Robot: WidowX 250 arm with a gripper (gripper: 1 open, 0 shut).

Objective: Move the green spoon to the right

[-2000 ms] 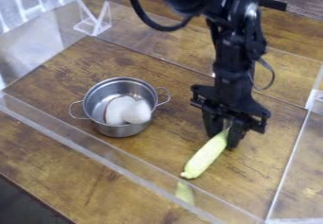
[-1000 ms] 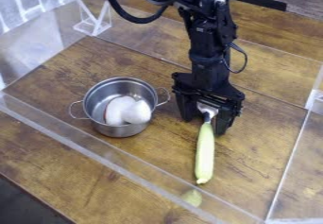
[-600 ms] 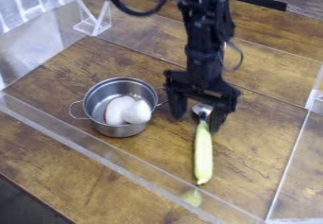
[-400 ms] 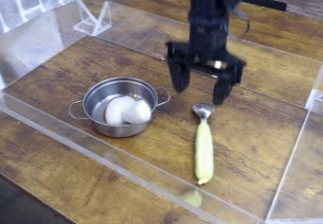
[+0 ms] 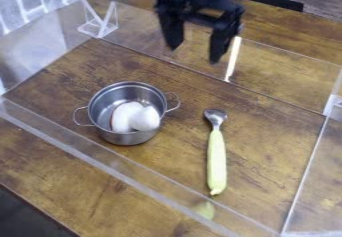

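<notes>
Since releasing the green spoon (image 5: 214, 153), we are lifting the gripper (image 5: 198, 41), jaws spread empty, straight clear above the tabletop (image 5: 287, 121).

A brown wooden plank counter (image 5: 80, 161) is seen. On it a round steel pot (image 5: 126, 112) is set, and a yellow-green-handled spoon with a small silver bowl (image 5: 214, 156) is laid just to its right, apart.

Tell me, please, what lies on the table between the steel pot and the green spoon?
Nothing: in the camera view, only bare wooden table separates the steel pot from the green spoon.
</notes>
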